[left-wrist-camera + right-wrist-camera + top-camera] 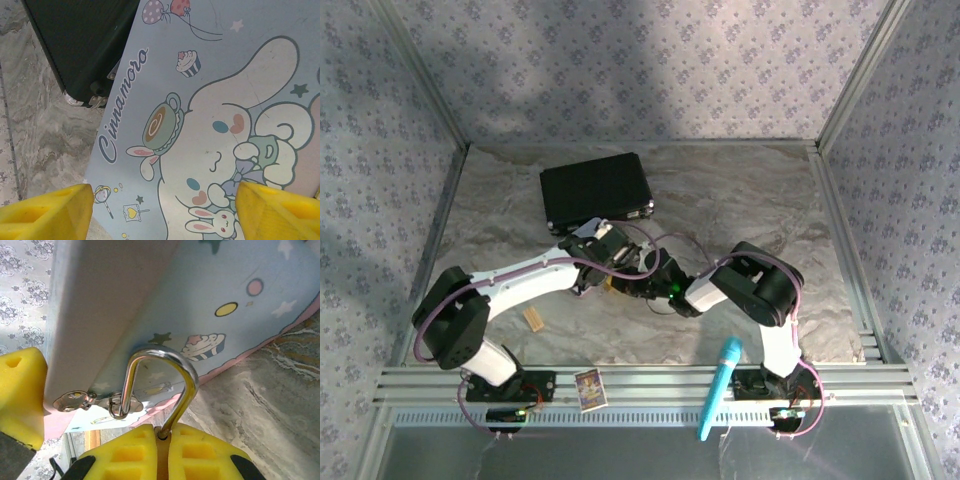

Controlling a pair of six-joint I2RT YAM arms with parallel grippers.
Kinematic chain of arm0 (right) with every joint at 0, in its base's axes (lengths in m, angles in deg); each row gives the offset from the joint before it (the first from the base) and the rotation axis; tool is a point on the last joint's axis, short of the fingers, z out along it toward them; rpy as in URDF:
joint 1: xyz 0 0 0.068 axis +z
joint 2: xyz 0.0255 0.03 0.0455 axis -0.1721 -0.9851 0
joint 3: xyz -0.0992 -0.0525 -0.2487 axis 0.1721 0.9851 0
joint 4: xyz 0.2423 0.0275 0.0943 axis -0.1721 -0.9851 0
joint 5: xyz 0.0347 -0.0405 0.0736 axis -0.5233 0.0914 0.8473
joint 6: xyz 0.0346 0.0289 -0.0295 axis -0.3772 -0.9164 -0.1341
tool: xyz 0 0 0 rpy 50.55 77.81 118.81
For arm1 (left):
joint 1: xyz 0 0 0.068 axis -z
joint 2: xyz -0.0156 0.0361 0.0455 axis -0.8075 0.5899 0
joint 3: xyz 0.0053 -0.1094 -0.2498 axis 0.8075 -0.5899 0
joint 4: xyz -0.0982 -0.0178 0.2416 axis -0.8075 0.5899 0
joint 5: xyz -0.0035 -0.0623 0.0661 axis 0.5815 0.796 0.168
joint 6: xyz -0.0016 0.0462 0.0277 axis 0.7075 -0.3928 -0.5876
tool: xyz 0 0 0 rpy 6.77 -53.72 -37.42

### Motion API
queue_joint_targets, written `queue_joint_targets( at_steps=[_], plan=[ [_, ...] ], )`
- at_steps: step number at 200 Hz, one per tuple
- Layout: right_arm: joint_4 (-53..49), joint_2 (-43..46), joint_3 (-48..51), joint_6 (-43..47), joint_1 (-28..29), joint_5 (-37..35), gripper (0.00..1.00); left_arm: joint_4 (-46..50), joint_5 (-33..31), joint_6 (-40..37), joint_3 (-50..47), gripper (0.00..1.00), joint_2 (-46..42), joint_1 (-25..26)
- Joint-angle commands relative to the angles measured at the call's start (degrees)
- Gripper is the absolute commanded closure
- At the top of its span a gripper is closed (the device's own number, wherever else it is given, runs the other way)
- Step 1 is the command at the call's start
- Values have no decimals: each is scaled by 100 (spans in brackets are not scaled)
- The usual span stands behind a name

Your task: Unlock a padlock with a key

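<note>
Top external view: both arms bend inward and meet at the middle of the surface (500,200), just in front of a closed black case (595,192). A small tan block (532,319) lies alone near the left arm. A picture card (590,388) and a turquoise marker-like stick (718,388) rest on the metal rail at the near edge. The surface has a grey marbled cover. Walls papered in a small floral print rise behind aluminium posts on three sides.

The left wrist view looks down on a pastel blue tin (240,30) printed with a white long-eared cartoon character, close to the case's silver latch. The left end effector (165,210) is released, its yellow fingers (45,212) spread wide over the lid. The tin is shut, so its contents are hidden.

In the right wrist view the right end effector (162,440) is clenched on the padlock (160,352), whose body is buried between the pads. Its silver shackle rises from them and passes through the small ring of the tin's hasp (117,407).
</note>
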Motion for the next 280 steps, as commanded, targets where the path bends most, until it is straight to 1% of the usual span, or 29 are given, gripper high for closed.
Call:
queue_joint_targets(
  at_steps=[1,15,39,64,88,103,108,122,145,163,178,197,220,229,246,267,280],
  plan=[
    [127,-279,426,-365,-224,46,100,401,374,-169,-408,24,370,22],
    [534,-465,473,-646,-299,81,100,350,303,-210,-446,24,313,136],
    [775,-625,213,-979,-191,122,100,327,312,-265,-450,24,327,255],
    [540,-415,252,-1110,-177,-141,100,321,226,-342,-495,24,350,278],
    [738,-448,450,-1475,-539,51,100,321,199,-414,-546,24,330,311],
    [487,-458,453,-1382,-653,127,100,321,130,-430,-570,24,329,342],
    [431,-476,459,-1401,-670,117,100,152,115,-461,-587,24,335,370],
    [794,-633,481,-1497,-667,169,100,145,55,-476,-606,24,364,401],
    [606,-620,408,-1611,-584,88,100,129,-33,-506,-627,24,408,466],
    [1048,-712,407,-1974,-605,125,100,85,-44,-538,-635,24,379,534],
    [791,-608,277,-1987,-509,167,100,106,-18,-496,-510,23,316,528],
    [584,-502,260,-1945,-337,71,100,251,190,-502,-127,21,137,488],
    [545,-564,391,-1945,-287,-76,100,680,472,-539,440,9,-111,454],
    [586,-600,445,-1940,-274,-86,100,824,575,-584,582,7,-208,450],
    [606,-616,546,-1923,-244,-155,100,1123,671,-556,648,7,-404,472],
    [640,-652,586,-1880,-230,-125,100,1658,831,-423,562,13,-503,501],
    [595,-643,576,-1826,-252,-97,100,1984,819,-322,497,17,-369,506]
  ],
)
